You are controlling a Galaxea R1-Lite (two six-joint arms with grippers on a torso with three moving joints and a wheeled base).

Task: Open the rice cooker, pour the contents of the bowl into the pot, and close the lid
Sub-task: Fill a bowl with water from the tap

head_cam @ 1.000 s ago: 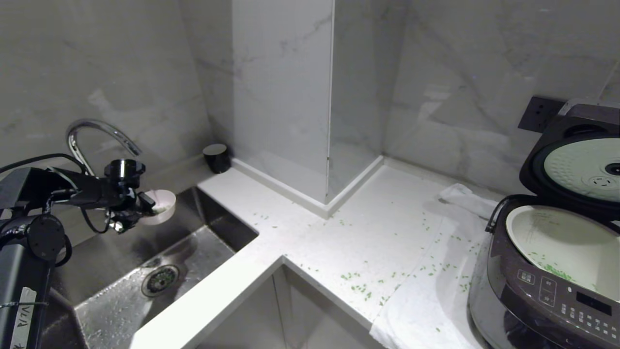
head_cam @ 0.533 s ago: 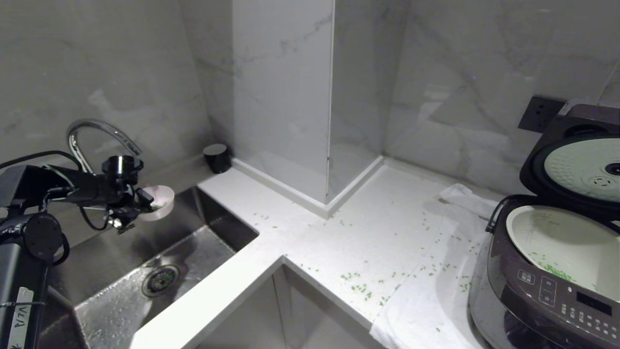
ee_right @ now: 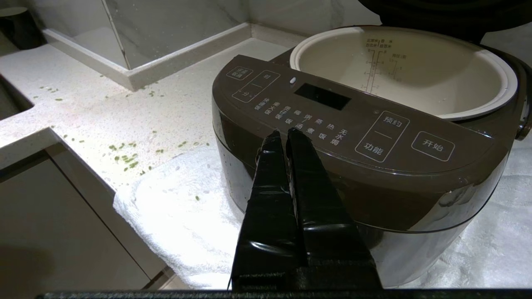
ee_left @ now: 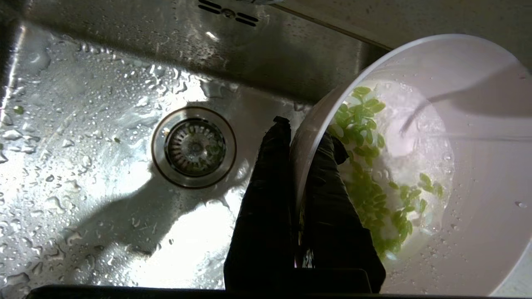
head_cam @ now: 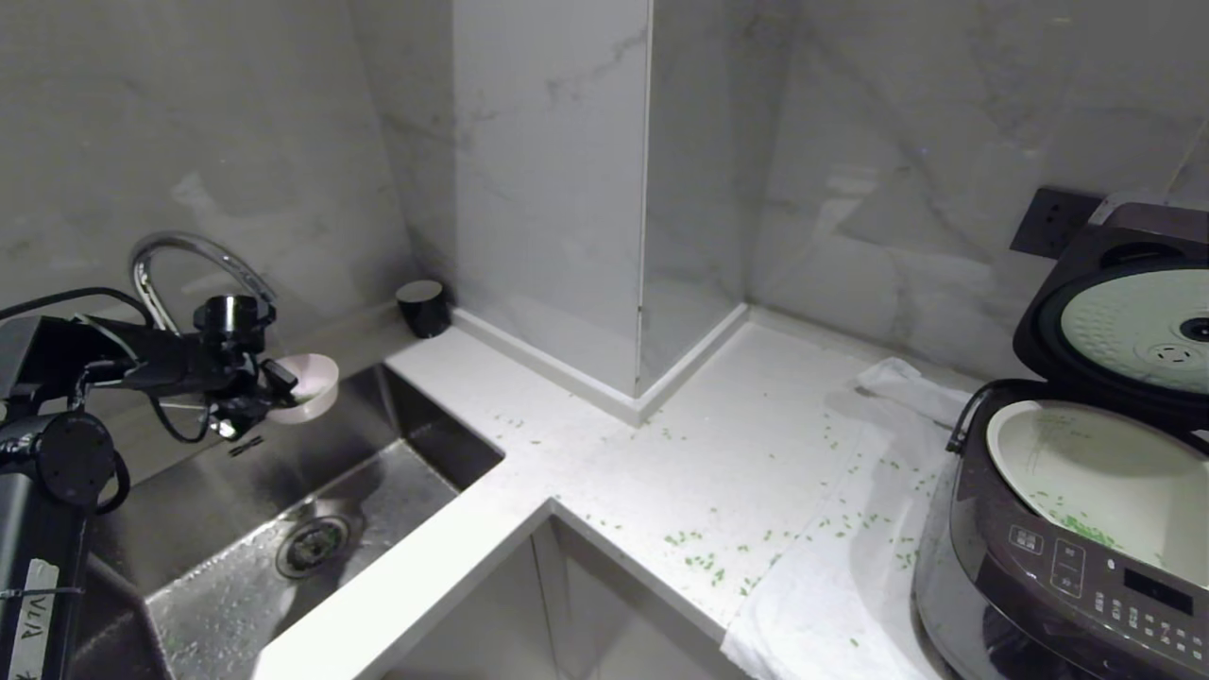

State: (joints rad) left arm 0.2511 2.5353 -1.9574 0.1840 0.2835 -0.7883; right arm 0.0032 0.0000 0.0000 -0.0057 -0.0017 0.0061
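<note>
L gripper (head_cam: 283,392) is pinching the bowl's (head_cam: 316,385) rim over the sink (head_cam: 283,529), one finger (ee_left: 328,195) inside, one outside; green bits (ee_left: 365,182) w/ water are sitting in it. Faucet (head_cam: 189,260) is arching just behind. Rice cooker (head_cam: 1067,557) is standing far R on a towel (head_cam: 831,604), lid (head_cam: 1124,321) up, pot (head_cam: 1105,482) exposed. R gripper (ee_right: 282,137) is parked by the cooker's front, fingers together, empty. Scattered bits (head_cam: 699,562) are littering the counter (head_cam: 604,472) btwn.

The head view is dimly and evenly lit, in a grey cast. Strong glare is thrown off the wet sink (ee_left: 124,199) beside the left gripper (ee_left: 297,137), whose dark shadow is cast across it. The towel (ee_right: 183,207) below the right gripper (ee_right: 282,135) is overexposed. Both grippers are rendered as silhouettes.
</note>
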